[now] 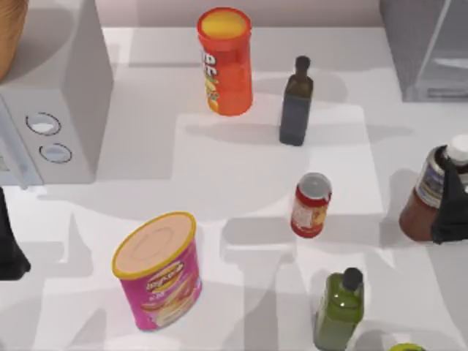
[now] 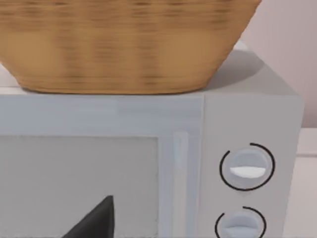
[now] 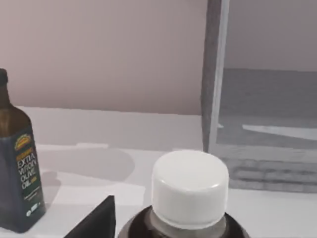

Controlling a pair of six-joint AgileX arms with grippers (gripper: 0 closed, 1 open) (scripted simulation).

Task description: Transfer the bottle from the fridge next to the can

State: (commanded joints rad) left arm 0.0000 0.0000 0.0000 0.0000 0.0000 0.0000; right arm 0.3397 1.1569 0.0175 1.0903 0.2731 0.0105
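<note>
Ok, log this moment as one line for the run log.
right hand: on bottle, right table edge, outside fridge | can: upright, apart | left hand: parked left

The bottle [image 1: 428, 196] looked like glossy reddish-brown glass or plastic, with a smooth white plastic cap [image 3: 190, 188] and a paper-like label. The can [image 1: 311, 205] had a shiny metal top. The basket [image 2: 124, 44] appeared woven, rough and matt, sitting on a white appliance [image 2: 252, 114] with a smooth satin finish. The table [image 1: 219, 175] was matt white. The dark slim bottle [image 3: 20, 168] gleamed like glass.
</note>
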